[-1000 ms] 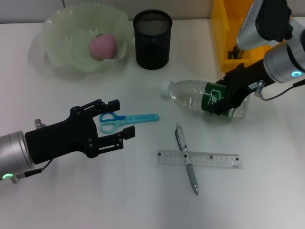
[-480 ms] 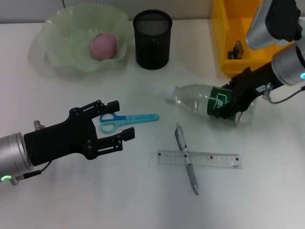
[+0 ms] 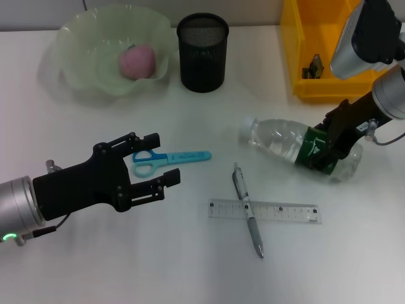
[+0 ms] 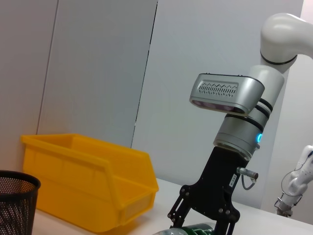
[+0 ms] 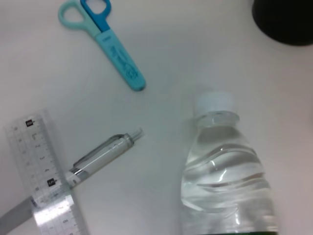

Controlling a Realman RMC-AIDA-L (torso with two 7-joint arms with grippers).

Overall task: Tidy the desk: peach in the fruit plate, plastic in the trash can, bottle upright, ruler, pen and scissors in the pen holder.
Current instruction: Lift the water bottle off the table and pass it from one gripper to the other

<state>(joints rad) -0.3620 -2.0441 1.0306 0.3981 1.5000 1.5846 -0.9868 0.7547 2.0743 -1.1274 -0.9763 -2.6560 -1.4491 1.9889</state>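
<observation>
The bottle (image 3: 302, 146), clamped at its green label by the right gripper (image 3: 330, 149), has been carried rightward, away from the pen (image 3: 247, 208). The left gripper (image 3: 149, 166) is held open beside the scissors (image 3: 168, 160).

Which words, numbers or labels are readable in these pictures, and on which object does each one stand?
None can be read with certainty.
Bottle: its green label carries a white mark, too blurred to read.
Ruler: scale marks and small dark squares, no legible numbers.
Scissors: faint print on the blue sheath, illegible.
Pen: no text visible.
</observation>
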